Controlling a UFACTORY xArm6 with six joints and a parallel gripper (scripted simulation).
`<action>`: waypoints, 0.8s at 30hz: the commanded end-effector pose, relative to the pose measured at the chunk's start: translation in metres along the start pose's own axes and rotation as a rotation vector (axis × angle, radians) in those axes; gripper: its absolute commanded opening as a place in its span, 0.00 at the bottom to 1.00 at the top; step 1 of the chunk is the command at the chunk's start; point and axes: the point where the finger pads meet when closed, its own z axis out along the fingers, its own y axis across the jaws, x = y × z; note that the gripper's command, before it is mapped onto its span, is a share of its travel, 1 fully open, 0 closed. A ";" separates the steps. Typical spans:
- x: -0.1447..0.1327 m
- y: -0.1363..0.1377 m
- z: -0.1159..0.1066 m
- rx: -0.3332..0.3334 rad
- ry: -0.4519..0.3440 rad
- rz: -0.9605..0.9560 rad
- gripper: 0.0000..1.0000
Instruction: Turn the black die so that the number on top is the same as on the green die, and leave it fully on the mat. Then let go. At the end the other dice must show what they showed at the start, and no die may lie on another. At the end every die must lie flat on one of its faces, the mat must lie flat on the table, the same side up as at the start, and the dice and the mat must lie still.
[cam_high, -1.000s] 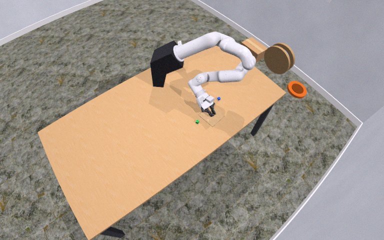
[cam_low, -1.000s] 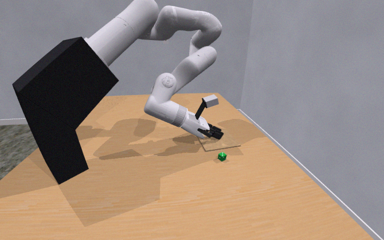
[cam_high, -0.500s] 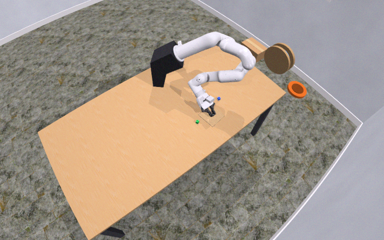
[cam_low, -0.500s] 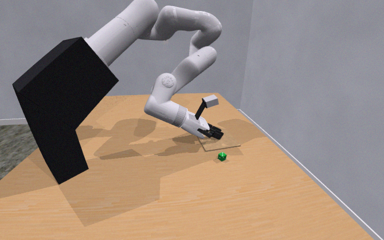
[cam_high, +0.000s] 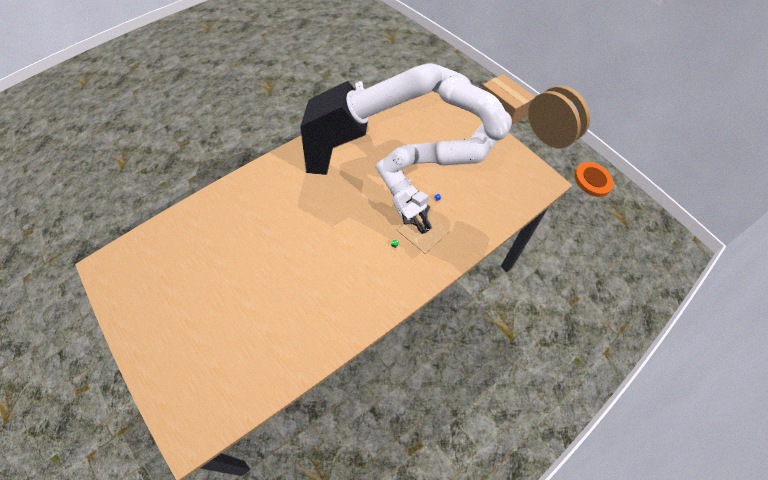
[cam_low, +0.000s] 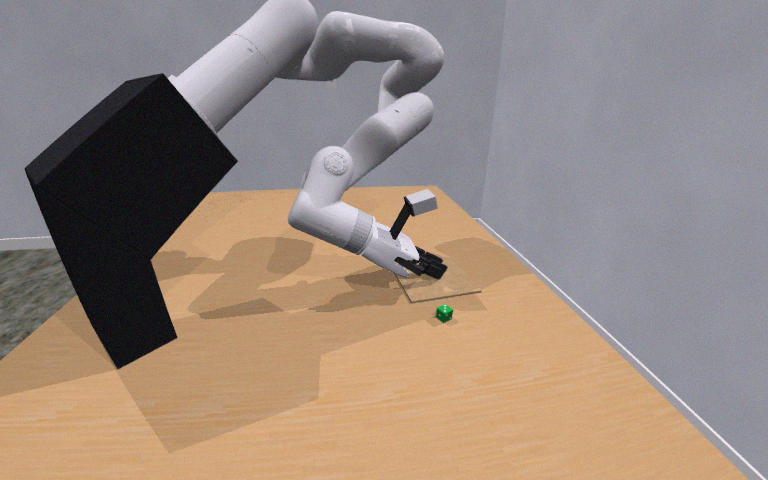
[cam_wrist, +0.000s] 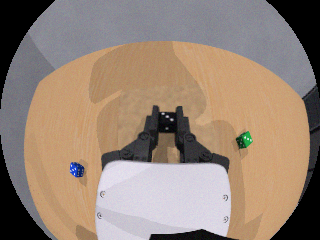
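Observation:
My gripper (cam_high: 422, 225) (cam_low: 436, 270) (cam_wrist: 167, 114) is shut on the black die (cam_wrist: 167, 120), whose white pips show between the fingertips in the wrist view. It holds the die tilted, low over the thin tan mat (cam_high: 436, 237) (cam_low: 453, 288). In the top and exterior views the fingers hide the die. The green die (cam_high: 394, 243) (cam_low: 444, 313) (cam_wrist: 244, 139) lies flat on the table just off the mat's near edge. The blue die (cam_high: 437, 196) (cam_wrist: 76, 170) lies on the table on the other side of the gripper.
The arm's black base block (cam_high: 328, 127) (cam_low: 118, 198) stands at the table's back edge. A wooden spool (cam_high: 557, 116) and an orange ring (cam_high: 593, 178) are beyond the table's right end. The table's right edge (cam_low: 594, 328) runs close to the mat.

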 end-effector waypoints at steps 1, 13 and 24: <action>0.000 0.000 0.000 -0.001 0.000 0.000 0.15; 0.000 0.000 0.000 -0.001 0.000 0.000 0.28; 0.000 0.000 0.000 -0.001 0.000 0.000 0.36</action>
